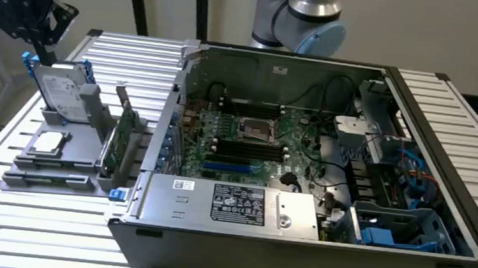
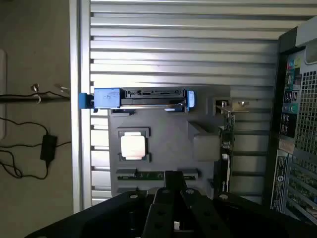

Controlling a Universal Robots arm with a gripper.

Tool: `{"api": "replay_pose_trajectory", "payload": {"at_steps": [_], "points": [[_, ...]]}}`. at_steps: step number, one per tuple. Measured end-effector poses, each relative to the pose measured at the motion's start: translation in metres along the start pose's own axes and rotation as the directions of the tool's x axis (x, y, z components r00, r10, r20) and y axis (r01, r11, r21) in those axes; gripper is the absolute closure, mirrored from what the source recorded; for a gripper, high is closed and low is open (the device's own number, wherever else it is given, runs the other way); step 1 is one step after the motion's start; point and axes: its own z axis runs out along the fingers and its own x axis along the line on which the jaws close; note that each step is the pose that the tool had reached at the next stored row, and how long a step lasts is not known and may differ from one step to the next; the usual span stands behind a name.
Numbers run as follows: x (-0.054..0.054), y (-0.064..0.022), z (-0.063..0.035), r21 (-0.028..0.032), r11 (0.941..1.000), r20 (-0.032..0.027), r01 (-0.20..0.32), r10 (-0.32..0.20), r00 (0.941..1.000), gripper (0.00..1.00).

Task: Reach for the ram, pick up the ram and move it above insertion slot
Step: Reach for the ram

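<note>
A grey holder (image 2: 168,129) sits on the slatted tabletop (image 2: 198,49), just beside the open computer case (image 1: 304,177). The ram (image 2: 136,175), a thin green stick, lies flat in a slot along the holder's edge farthest from the hard drive (image 2: 143,99). That drive, with its blue end pieces, stands at the opposite edge of the holder. Between the two, in the holder's middle, a square processor chip (image 2: 133,146) rests in its own recess. On the holder's side nearest the case a taller green expansion card (image 2: 226,144) stands on edge with its metal bracket.

The pincer (image 2: 173,183) hangs above the holder, and in the wrist view its dark tip lines up over the middle of the ram, so only the stick's two ends show on either side of it. It does not touch the ram, and it is pressed together. The ram is still seated in the holder.
</note>
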Motion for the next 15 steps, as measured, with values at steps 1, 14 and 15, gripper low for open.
{"api": "replay_pose_trajectory", "payload": {"at_steps": [1,14,15], "points": [[0.0,0.0001,0.0,0.0017,1.0,-0.0006,0.0,0.0,1.0,0.89],[-0.0002,0.0016,-0.0001,0.0267,0.9996,-0.0094,0.0,0.001,1.0,0.89],[-0.0002,0.0015,0.0,0.0285,0.9996,-0.0099,0.0,0.001,1.0,0.89]]}}
